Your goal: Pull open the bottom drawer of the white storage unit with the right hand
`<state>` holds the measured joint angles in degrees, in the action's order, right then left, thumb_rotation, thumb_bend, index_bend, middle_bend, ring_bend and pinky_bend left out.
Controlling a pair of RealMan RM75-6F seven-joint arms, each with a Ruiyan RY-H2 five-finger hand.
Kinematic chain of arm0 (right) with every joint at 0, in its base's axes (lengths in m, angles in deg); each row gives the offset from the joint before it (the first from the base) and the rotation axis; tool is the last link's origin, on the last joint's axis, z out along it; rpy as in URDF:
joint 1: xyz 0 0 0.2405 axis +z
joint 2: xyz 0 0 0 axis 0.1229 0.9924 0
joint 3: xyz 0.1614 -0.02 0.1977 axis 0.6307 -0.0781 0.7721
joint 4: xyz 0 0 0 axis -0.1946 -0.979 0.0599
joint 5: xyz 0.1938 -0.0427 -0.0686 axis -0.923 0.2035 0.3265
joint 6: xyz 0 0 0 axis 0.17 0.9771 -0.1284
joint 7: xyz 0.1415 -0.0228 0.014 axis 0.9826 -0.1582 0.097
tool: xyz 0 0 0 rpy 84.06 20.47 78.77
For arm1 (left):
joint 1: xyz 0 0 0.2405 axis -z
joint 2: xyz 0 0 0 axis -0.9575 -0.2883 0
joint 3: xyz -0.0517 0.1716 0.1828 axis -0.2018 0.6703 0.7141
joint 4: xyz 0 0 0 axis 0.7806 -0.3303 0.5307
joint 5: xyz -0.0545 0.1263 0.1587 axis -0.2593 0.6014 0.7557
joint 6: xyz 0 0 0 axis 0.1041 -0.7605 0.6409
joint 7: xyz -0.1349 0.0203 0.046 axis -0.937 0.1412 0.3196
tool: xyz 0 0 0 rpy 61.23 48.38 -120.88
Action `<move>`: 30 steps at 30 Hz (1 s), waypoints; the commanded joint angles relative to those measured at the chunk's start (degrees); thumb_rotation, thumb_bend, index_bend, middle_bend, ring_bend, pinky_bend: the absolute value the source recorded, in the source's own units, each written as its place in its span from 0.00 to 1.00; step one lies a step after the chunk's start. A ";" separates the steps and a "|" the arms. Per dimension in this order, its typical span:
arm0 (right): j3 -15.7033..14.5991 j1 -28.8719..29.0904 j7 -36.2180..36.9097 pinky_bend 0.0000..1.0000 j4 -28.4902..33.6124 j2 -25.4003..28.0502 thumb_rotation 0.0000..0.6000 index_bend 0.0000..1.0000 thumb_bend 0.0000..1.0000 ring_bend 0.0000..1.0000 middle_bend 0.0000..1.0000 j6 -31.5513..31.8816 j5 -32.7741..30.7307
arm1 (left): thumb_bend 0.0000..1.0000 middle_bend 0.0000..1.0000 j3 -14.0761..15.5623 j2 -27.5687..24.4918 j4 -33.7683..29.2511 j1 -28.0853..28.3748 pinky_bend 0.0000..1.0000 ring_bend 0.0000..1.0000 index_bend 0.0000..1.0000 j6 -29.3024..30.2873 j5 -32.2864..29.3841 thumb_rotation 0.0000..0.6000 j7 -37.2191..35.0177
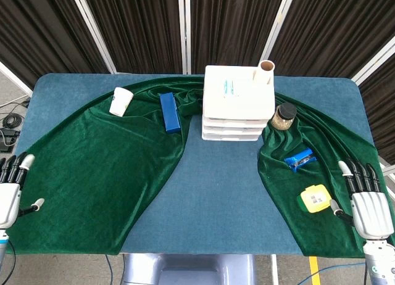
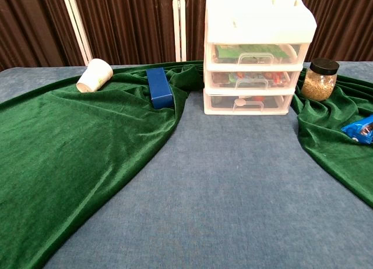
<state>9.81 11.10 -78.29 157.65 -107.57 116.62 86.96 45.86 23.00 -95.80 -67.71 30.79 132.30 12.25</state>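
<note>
- The table (image 1: 203, 192) is covered in blue fabric, and the white storage unit (image 2: 253, 56) stands at its far middle
- Green velvet cloth (image 1: 92, 161) lies in two sweeps, one left and one right of the unit, leaving a bare blue strip in front of it
- The unit has three clear-fronted drawers stacked; the bottom drawer (image 2: 247, 103) sits flush with the two above it, its handle at the centre of the front
- The right hand (image 1: 369, 202) hovers over the near right table edge, well apart from the unit, palm down, fingers spread and straight, holding nothing
- The left hand (image 1: 11, 189) hovers over the near left edge, well apart from the unit, fingers apart and empty
- A dark blue box (image 1: 170, 112) lies on the cloth just left of the unit
- A white paper cup (image 1: 121, 102) lies tipped further left of the unit
- A jar of grains (image 2: 319, 80) with a black lid stands just right of the unit
- A cardboard tube (image 1: 265, 70) stands on the unit's top
- A blue packet (image 1: 300, 159) lies near right of the unit, towards the front
- A yellow tape measure (image 1: 315, 198) lies in front of it, beside the right hand
</note>
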 commanded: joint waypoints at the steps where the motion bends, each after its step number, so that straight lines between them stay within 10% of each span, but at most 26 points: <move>1: -0.05 0.00 0.04 0.00 0.05 0.04 1.00 0.00 0.17 0.00 0.00 -0.14 -0.06 | 0.08 0.00 0.01 -0.08 -0.08 -0.05 0.00 0.00 0.00 0.24 0.21 1.00 -0.23; 30: -0.98 2.74 8.34 0.03 1.84 1.89 1.00 0.00 0.16 0.00 0.00 -5.32 1.17 | 0.08 0.00 -0.27 -0.54 -0.90 -0.78 0.00 0.00 0.00 2.12 0.77 1.00 -1.13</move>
<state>8.82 12.80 -71.92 158.76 -106.19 112.59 87.67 45.61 22.45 -96.71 -68.46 32.87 133.06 11.15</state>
